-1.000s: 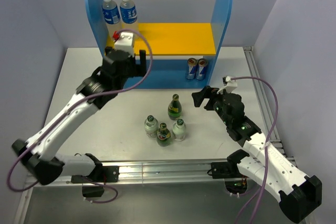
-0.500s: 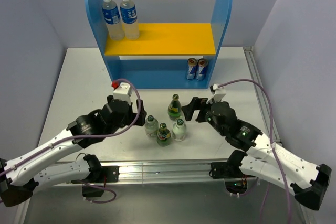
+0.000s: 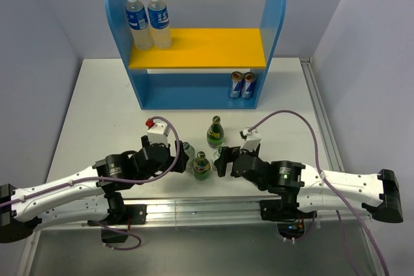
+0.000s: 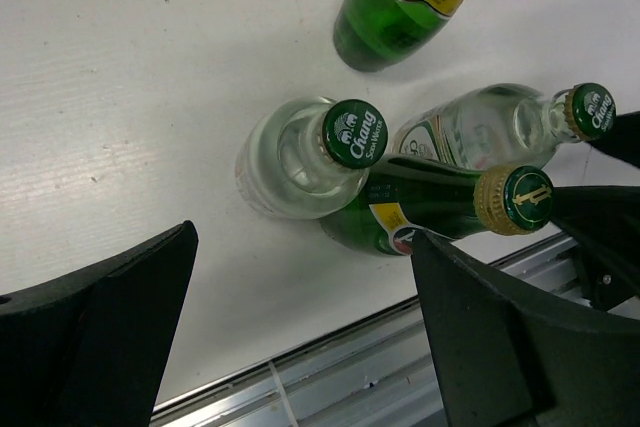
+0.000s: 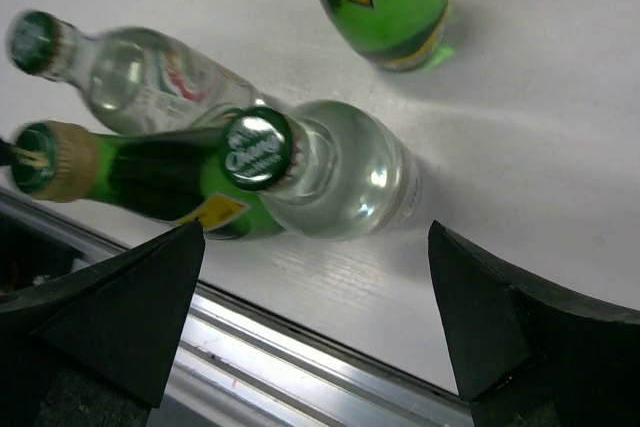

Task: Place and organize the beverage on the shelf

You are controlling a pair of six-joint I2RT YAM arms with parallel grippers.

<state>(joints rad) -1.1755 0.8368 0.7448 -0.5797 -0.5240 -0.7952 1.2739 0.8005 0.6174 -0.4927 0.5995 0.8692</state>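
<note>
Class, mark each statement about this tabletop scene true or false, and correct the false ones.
1. Two clear plastic bottles stand on the yellow upper board. True.
2. Four glass bottles stand on the table, none on the shelf. True.
3. The two cans lie on the table between the arms. False: they stand upright on the shelf's lower level, at its right end.
4. The left gripper has its fingers shut on a dark green bottle. False: its fingers are open and hold nothing.
5. The right gripper is open. True.
</note>
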